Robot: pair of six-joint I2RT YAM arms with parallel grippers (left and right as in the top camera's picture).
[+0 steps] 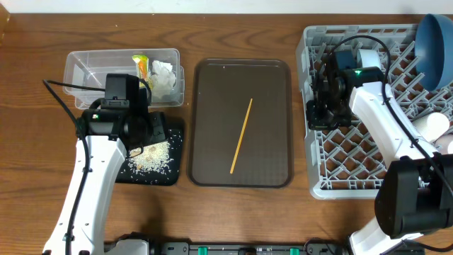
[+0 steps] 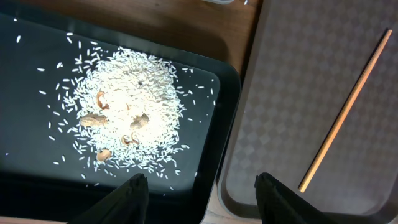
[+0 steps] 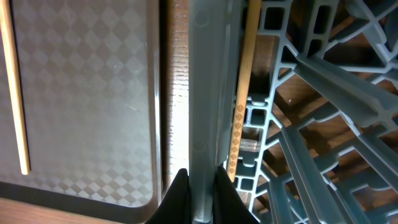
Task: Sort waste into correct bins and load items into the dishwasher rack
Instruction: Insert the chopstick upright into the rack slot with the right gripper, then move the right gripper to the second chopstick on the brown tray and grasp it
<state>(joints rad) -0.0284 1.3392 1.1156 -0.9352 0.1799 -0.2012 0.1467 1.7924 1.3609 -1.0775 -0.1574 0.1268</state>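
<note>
**A:** Where is the thin wooden chopstick (image 1: 241, 136) to be found?

**B:** It is laid flat and slantwise on the middle of the brown rectangular serving tray (image 1: 272, 106), with nothing touching it. A second, patterned wooden chopstick (image 3: 244, 93) is seen inside the large grey plastic dishwasher rack (image 3: 202, 93), just beside the wall nearest the brown tray.

**A:** How is the one on the tray expected to handle?

**B:** It is judged light, stiff and slim, and smooth enough to roll or be flicked aside if pinched off-centre. A hold across its width near the middle is suggested, with the fingertips brought right down to the tray surface. If it is gripped near one end, it could swing.

**A:** And the right gripper (image 3: 201, 190)?

**B:** Its fingers are held only a narrow gap apart at the rack's wall, which is seen between them. The wall is most likely pinched. The patterned chopstick's lower end lies just beside one finger — whether it is touched cannot be told.

**A:** The left gripper (image 2: 202, 199)?

**B:** It is partly open and empty, hung over the edge of the shallow black rectangular tray (image 2: 37, 180) next to the brown tray's border. The loose white rice scraps (image 2: 130, 118) are heaped on the black tray.
</note>
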